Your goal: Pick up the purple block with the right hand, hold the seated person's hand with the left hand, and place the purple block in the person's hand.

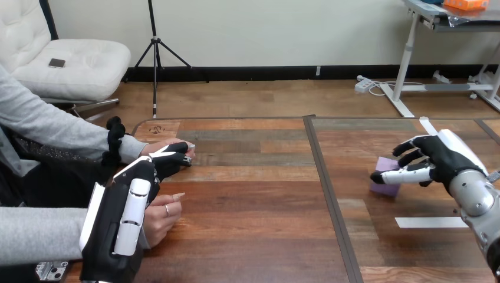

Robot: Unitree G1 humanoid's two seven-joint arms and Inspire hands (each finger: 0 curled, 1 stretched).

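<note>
The purple block [385, 164] sits on the right half of the wooden table [253, 236]. My right hand [443, 158] is just right of it, open, fingers spread above the block. Its thumb lies across the block's near-right side. At the left, my left hand [125, 219] reaches forward, and its fingers [172, 163] and thumb are curled round the person's hand [145, 147], the farther one coming from the grey sleeve. The person's nearer hand [163, 214] rests loosely curled on the table against my left hand's right side.
A dark seam [330, 194] runs front to back through the table's middle. A white tape strip [430, 222] lies near the front right, and another [426, 125] lies at the far right edge. A small device [50, 271] lies at the table's front left corner.
</note>
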